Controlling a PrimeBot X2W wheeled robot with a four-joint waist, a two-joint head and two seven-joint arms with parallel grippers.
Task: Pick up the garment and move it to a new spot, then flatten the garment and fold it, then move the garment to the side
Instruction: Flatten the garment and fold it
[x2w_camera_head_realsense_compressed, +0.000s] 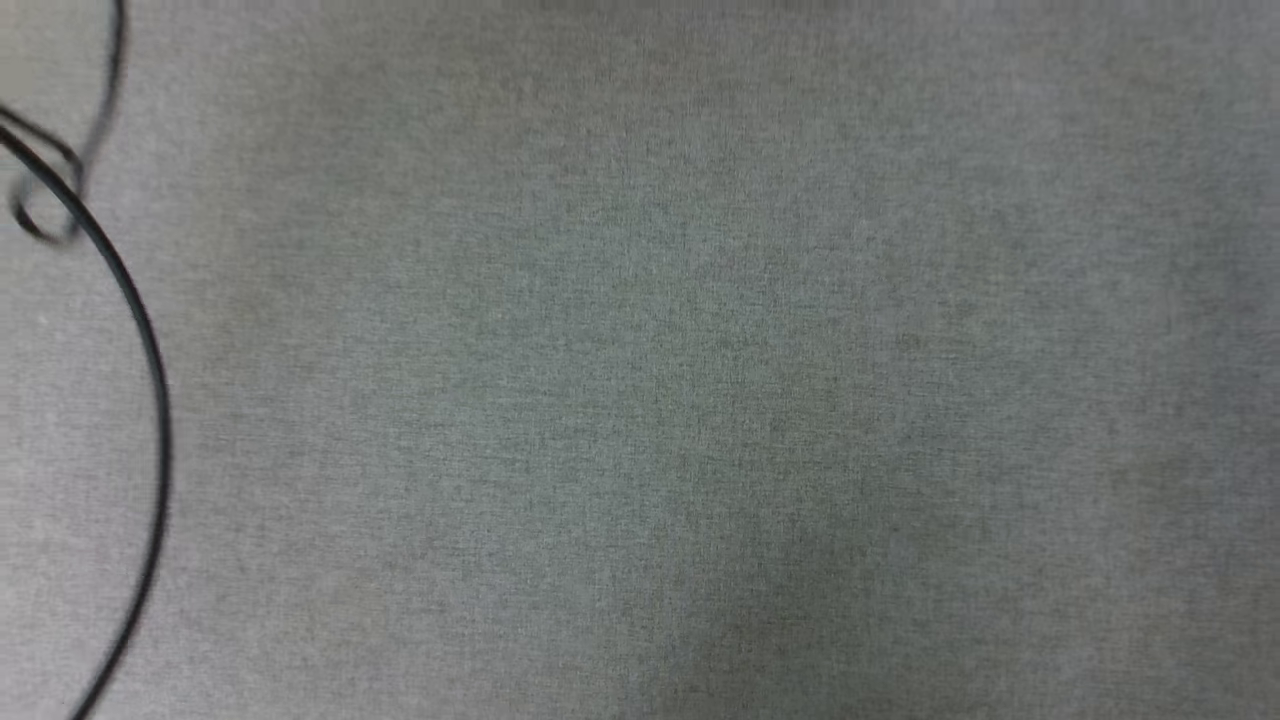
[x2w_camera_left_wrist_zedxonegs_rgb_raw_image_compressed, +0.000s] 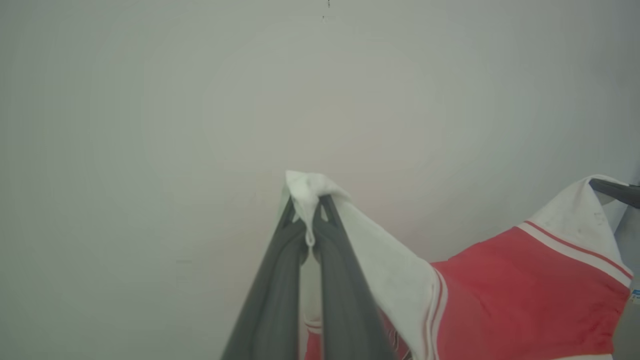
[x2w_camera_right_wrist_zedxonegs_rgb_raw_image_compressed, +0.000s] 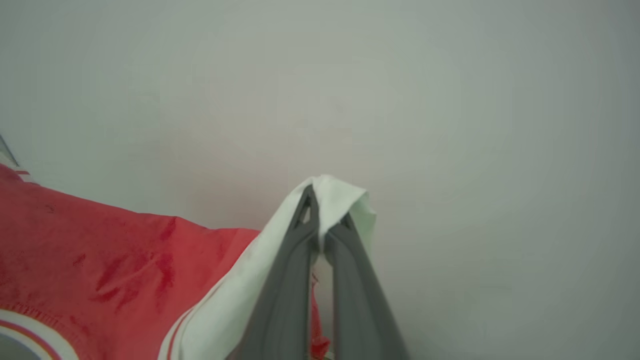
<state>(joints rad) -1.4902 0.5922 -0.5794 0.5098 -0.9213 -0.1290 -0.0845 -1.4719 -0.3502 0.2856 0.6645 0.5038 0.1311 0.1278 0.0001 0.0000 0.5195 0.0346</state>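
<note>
the garment (x2w_camera_left_wrist_zedxonegs_rgb_raw_image_compressed: 520, 290), a red jersey shirt with white short sleeves and red-and-white striped trim, is up in the air, stretched between both arms in front of a plain pale wall (x2w_camera_left_wrist_zedxonegs_rgb_raw_image_compressed: 200, 100). the left tool (x2w_camera_left_wrist_zedxonegs_rgb_raw_image_compressed: 311, 210), two long dark grey fingers, is pinched together on a bunch of white sleeve fabric. the right tool (x2w_camera_right_wrist_zedxonegs_rgb_raw_image_compressed: 322, 220) is clamped the same way on the other white sleeve, with the red body (x2w_camera_right_wrist_zedxonegs_rgb_raw_image_compressed: 100, 260) sagging between them.

it looks like light, floppy knit with no stiffness at all, so it'll probably drape and swing wherever it's carried. the sleeve or shoulder ends seem like the right place to hold it, since the body hangs open and should lay down flat.

the head view has a bare grey woven surface (x2w_camera_head_realsense_compressed: 700, 400) with a thin black cable (x2w_camera_head_realsense_compressed: 150, 400) looping along its left edge. that's probably the landing spot.
</note>
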